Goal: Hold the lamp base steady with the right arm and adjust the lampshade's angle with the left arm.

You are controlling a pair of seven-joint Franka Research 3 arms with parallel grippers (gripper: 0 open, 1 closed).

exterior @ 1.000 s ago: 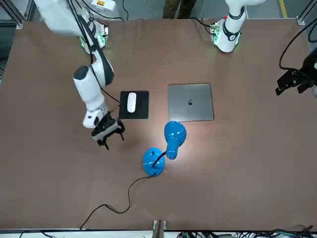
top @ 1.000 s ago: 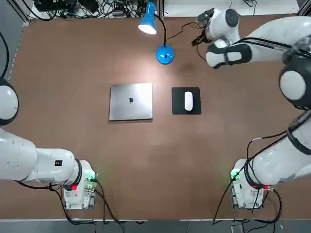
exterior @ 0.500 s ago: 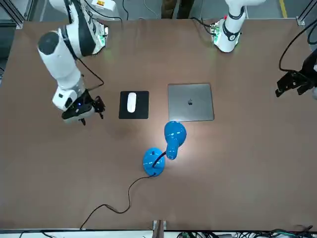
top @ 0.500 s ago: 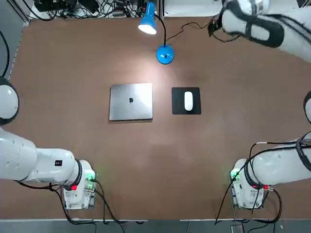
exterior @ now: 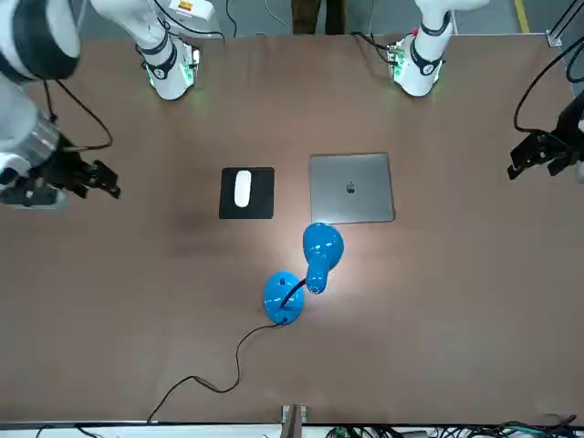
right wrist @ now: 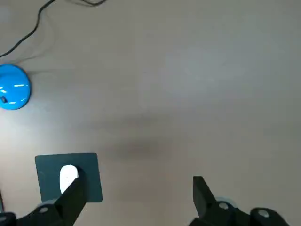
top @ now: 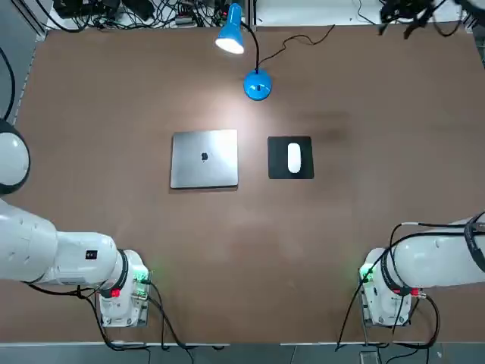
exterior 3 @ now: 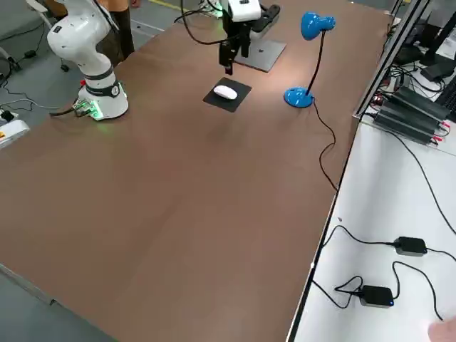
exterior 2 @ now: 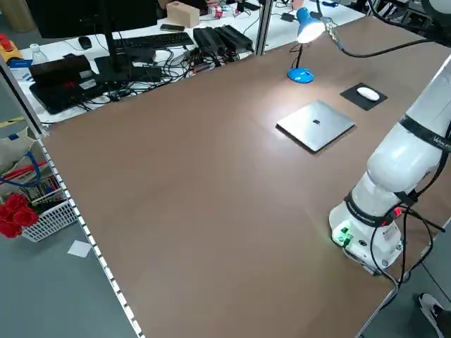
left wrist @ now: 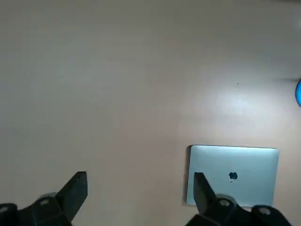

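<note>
The lamp base (top: 258,86) (exterior: 282,297) is a round blue disc near the table's far edge. From it a thin black neck rises to the lit blue lampshade (top: 230,36) (exterior: 321,246). My right gripper (exterior: 102,180) (top: 409,14) hangs high over the table's right far corner, well away from the lamp, open and empty. Its wrist view shows the wide-apart fingers (right wrist: 75,194) with the base (right wrist: 13,87) far below. My left gripper (exterior: 535,157) hovers at the table's left side, open and empty (left wrist: 140,188).
A closed silver laptop (top: 204,158) lies mid-table beside a white mouse (top: 294,158) on a black pad (top: 277,167). The lamp's cord (top: 295,42) runs to the far edge. A desk with cables and keyboards (exterior 2: 141,49) stands beyond that edge.
My right arm has swung away from beside the lamp base, outward to the table's right far corner. The left arm and the lamp have not moved.
</note>
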